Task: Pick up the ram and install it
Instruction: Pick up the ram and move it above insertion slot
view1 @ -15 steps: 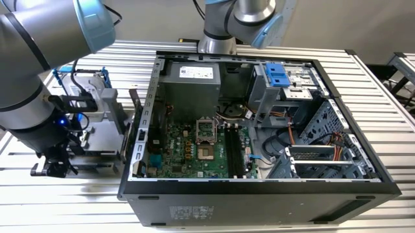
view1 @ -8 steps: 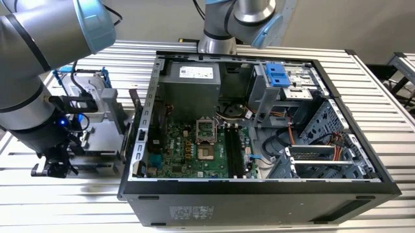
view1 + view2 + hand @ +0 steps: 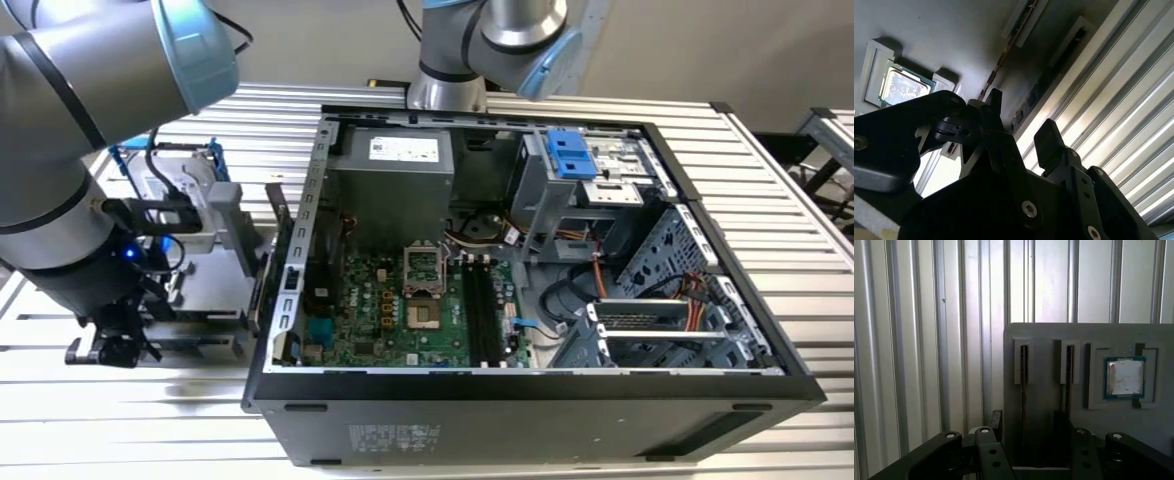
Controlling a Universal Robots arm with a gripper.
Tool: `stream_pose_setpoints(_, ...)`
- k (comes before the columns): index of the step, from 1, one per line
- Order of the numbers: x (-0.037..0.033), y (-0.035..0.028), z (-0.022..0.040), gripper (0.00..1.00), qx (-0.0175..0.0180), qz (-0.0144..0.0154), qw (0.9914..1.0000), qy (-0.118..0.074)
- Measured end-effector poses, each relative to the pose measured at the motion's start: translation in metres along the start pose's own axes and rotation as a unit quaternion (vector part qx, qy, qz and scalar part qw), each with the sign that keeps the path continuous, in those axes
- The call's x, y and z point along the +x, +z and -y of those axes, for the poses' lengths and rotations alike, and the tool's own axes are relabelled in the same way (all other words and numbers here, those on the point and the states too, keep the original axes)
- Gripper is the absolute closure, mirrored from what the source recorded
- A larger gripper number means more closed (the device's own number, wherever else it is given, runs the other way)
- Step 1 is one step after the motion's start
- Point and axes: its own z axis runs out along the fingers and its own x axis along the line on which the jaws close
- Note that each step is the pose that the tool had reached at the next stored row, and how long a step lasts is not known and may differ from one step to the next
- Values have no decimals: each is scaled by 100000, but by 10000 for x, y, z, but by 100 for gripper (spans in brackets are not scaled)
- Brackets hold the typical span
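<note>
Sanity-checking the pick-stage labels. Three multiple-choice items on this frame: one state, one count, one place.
1. The end effector is: A open B fully shut C clamped on something.
2. Count the narrow slots in the grey holder: A two B three C five.
3. The processor chip sits: A in the end effector B in a narrow slot C in the holder's square recess.
Answers: A, its fingers stand apart; A, two slots show beside the chip; C, the recess frames the chip.
</note>
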Motion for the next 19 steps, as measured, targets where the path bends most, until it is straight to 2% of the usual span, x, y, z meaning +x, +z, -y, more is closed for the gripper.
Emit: stream_pose_setpoints(19, 1, 46, 0, 0, 3, 3, 100000, -2)
